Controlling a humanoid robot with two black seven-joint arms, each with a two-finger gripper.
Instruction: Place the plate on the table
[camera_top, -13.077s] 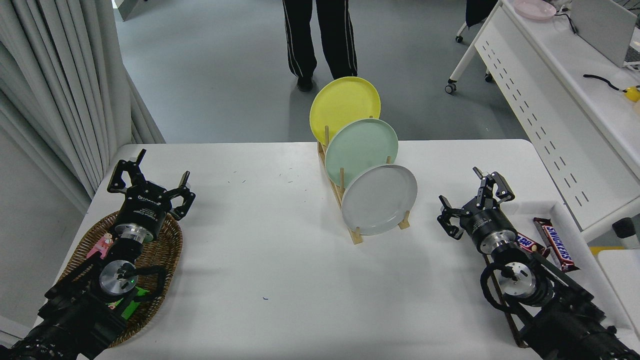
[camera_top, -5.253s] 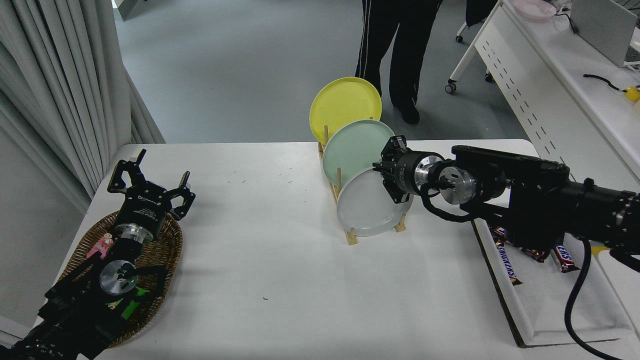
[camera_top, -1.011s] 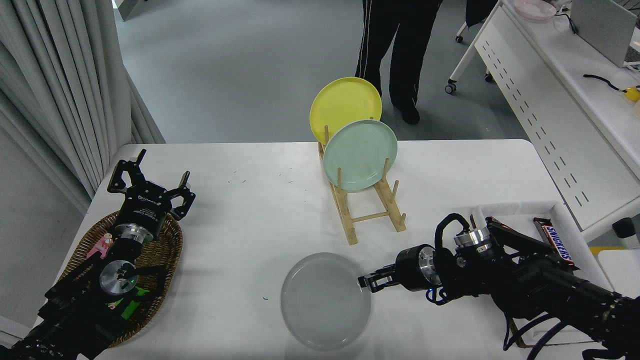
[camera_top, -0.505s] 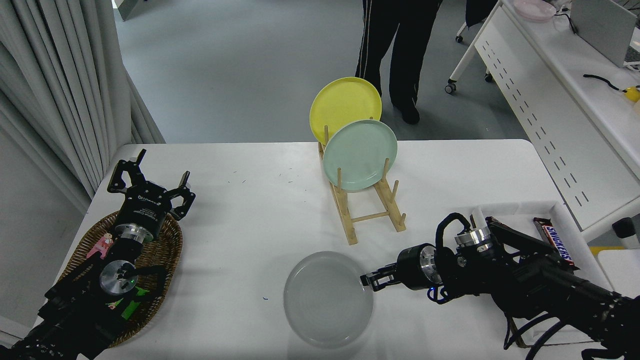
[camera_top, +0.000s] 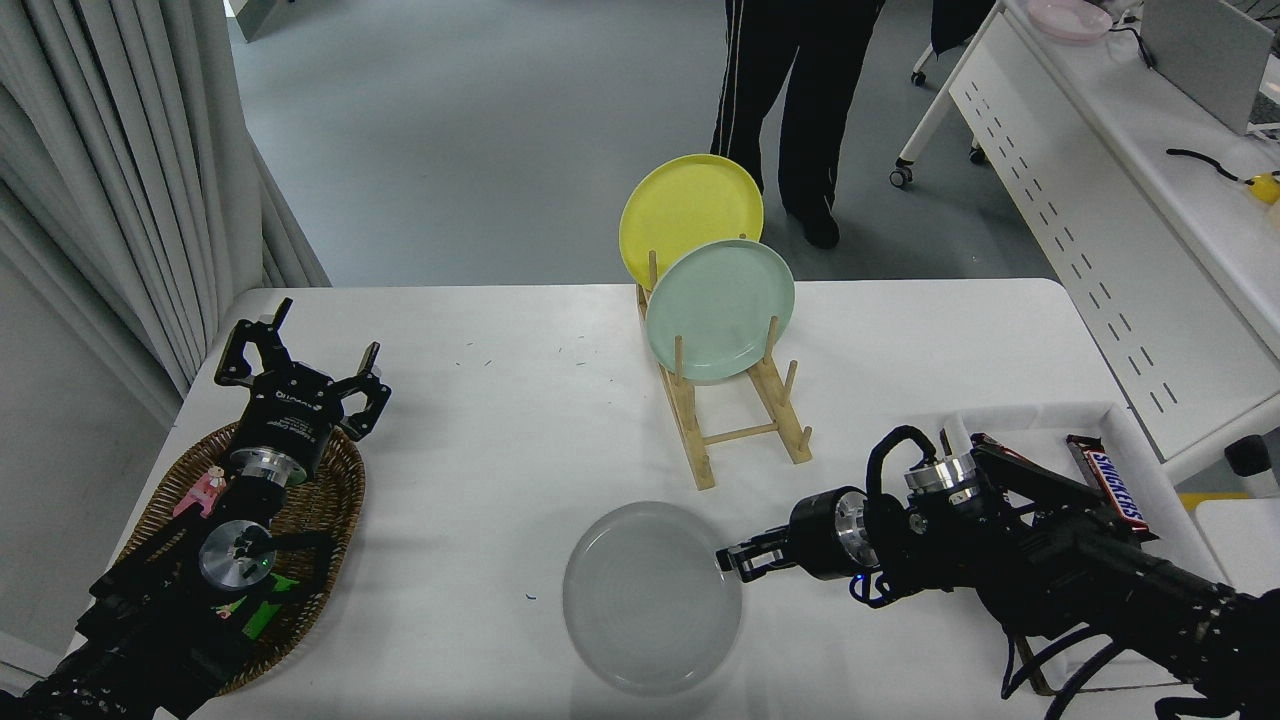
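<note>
The light grey plate (camera_top: 652, 598) lies flat and low over the white table (camera_top: 500, 430), near its front edge. My right gripper (camera_top: 733, 561) comes in from the right and is shut on the plate's right rim. I cannot tell whether the plate's underside touches the tabletop. My left gripper (camera_top: 300, 360) is open and empty, parked at the lower left over a wicker basket (camera_top: 330, 500).
A wooden rack (camera_top: 745, 435) behind the grey plate holds a mint green plate (camera_top: 720, 310) and a yellow plate (camera_top: 690, 215). A white tray (camera_top: 1040, 425) with Snickers bars (camera_top: 1105, 480) sits at the right. A person's legs (camera_top: 800, 100) stand beyond the table. The perforated-panel desk (camera_top: 1090, 230) is at the far right.
Since a second ago the grey plate and my right gripper have only shifted a few pixels sideways, staying low at the table's front. The left arm has not moved.
</note>
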